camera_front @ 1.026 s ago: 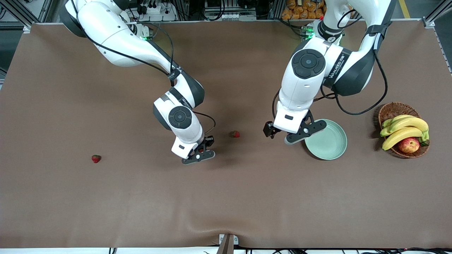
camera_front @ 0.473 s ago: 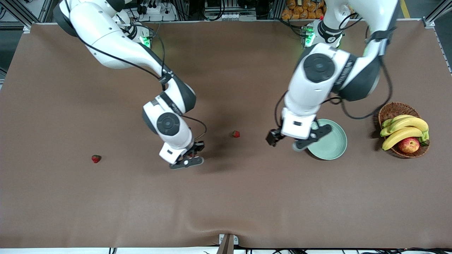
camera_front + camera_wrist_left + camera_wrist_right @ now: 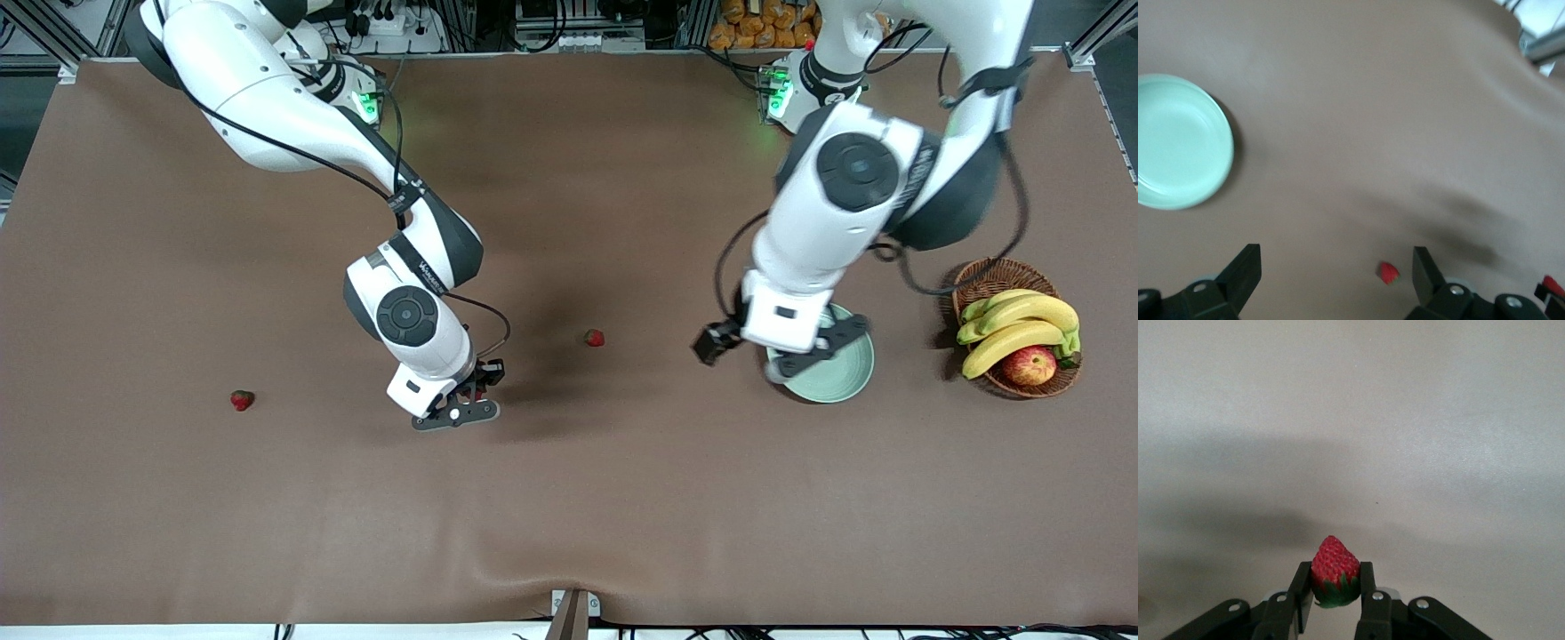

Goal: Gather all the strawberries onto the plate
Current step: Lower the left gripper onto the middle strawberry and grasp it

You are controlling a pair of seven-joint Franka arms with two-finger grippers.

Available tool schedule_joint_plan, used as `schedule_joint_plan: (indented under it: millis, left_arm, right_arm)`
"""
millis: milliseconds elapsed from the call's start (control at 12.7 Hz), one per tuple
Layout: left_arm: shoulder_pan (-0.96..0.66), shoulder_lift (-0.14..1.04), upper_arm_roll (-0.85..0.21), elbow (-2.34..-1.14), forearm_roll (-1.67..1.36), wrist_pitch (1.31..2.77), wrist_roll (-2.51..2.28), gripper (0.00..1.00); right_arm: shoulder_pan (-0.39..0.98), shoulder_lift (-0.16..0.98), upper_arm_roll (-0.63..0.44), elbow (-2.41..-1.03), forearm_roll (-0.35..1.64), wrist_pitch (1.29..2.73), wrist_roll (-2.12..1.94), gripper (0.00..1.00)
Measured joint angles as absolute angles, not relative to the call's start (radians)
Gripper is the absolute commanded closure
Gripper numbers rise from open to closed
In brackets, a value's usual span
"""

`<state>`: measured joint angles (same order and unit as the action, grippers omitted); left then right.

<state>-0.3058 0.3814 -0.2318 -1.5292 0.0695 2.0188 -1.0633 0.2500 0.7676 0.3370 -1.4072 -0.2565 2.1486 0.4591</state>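
Strawberries are what I am gathering, and one (image 3: 1335,579) is already pinched between my right gripper's (image 3: 468,399) fingers, clamped tight on its sides with the green cap down by the pads and the red tip pointing out away from my wrist. That hand hangs over the middle of the brown table (image 3: 569,516), while the mint plate (image 3: 845,378) sits well apart from it toward my left arm's end, beside the wicker basket (image 3: 991,276) of bananas and an apple. So the carry I judge comes next runs along the table toward that end, passing a second berry (image 3: 594,338) that lies on the cloth between my right hand and the plate. A third berry (image 3: 241,400) lies toward my right arm's end, well away from everything. My left gripper (image 3: 782,351) hovers over the plate's rim on the side facing the middle berry, fingers spread wide and holding nothing; my right is the nearer hand to that berry.
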Motion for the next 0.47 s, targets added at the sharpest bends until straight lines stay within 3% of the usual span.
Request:
schedule_joint_plan:
  millis: [473]
  left_arm:
    - [-0.432, 0.544, -0.234, -1.539, 0.043, 2.214, -1.455, 0.0]
  right_arm:
    - [0.278, 0.769, 0.337, -1.429, -0.256, 2.148, 0.506, 0.92]
